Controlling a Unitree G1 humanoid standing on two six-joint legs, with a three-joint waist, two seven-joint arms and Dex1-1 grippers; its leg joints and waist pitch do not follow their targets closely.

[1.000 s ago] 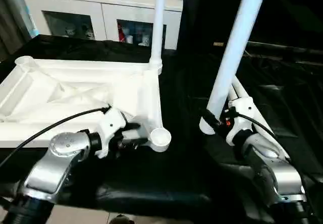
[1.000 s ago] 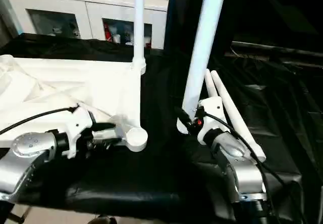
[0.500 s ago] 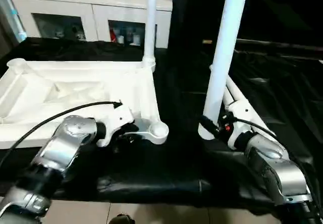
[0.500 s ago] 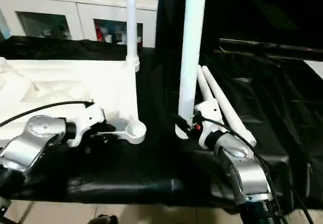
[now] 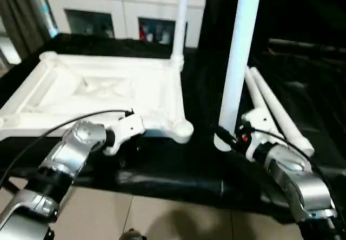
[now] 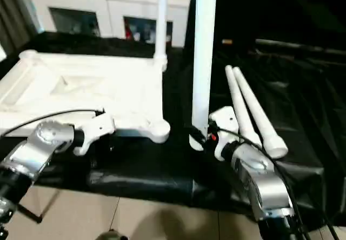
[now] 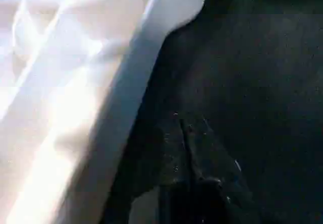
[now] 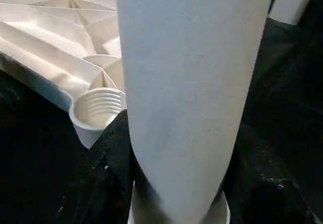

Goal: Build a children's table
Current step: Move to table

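The children's table's white tabletop (image 5: 108,91) lies underside up on the black-draped work table. One white leg (image 5: 181,18) stands upright in its far right corner socket. The near right corner socket (image 5: 184,131) is empty, and it also shows in the right wrist view as a threaded cup (image 8: 98,108). My right gripper (image 5: 227,136) is shut on the thick bottom end of a second leg (image 5: 238,61), held upright just right of that socket. Two more legs (image 5: 273,113) lie flat further right. My left gripper (image 7: 185,133) is shut on nothing, low beside the tabletop's front rim (image 7: 126,113).
A white cabinet (image 5: 124,2) with glass doors stands behind the work table. The work table's front edge (image 5: 173,183) runs under my forearms, with tan floor (image 5: 162,218) below it. Dark cloth (image 5: 303,61) covers the right side.
My left gripper has closed its fingers and drawn a little away from the near right socket. The right gripper still holds the upright leg. The whole view has shifted and tilted down.
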